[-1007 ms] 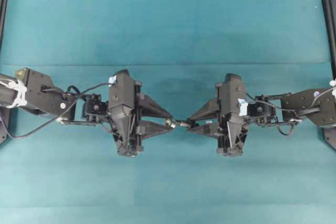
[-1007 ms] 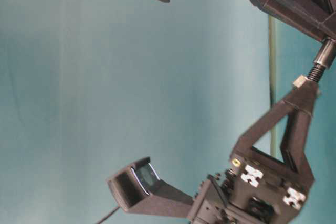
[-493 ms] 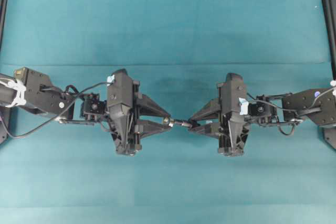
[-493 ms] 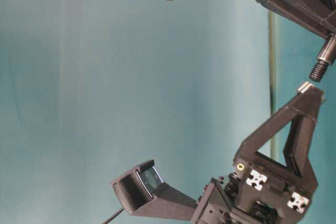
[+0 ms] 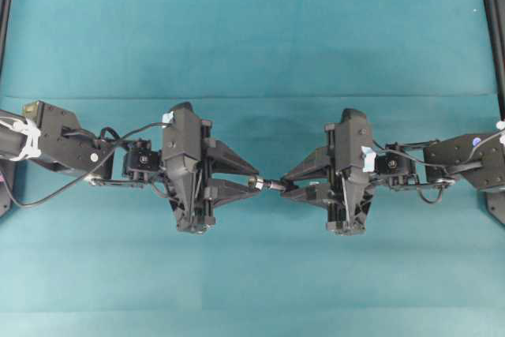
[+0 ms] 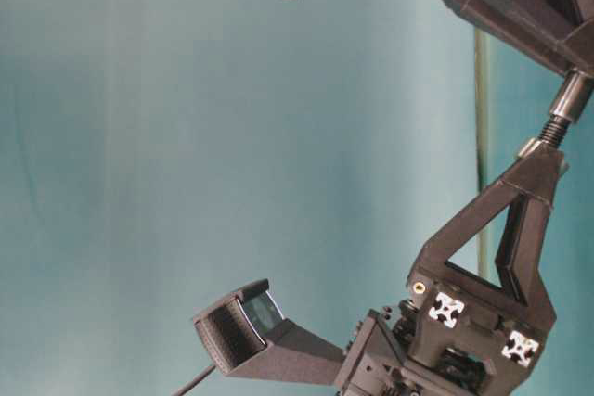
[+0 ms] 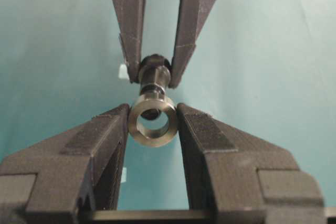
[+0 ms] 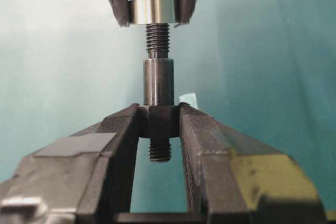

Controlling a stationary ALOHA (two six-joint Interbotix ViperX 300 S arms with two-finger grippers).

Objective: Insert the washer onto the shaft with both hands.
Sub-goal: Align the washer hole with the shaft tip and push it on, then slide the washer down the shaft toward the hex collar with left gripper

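Metal, washer (image 7: 153,123): silvery ring, judged rigid, light and slick; pinched by its rim between the left gripper (image 7: 152,124) fingers, held in mid-air over the teal mat (image 5: 252,37)
Metal, shaft (image 8: 158,83): dark stepped rod, threaded at both ends, judged stiff and hard; right gripper (image 8: 159,124) nearly closed on its thick collar, the best hold
Left gripper: part open, clamped on washer
Left wrist view: bore of the ring with the shaft tip at it
Right wrist view: threaded tip meeting the ring's underside; depth unclear
Overhead: both grippers tip to tip at mid-mat
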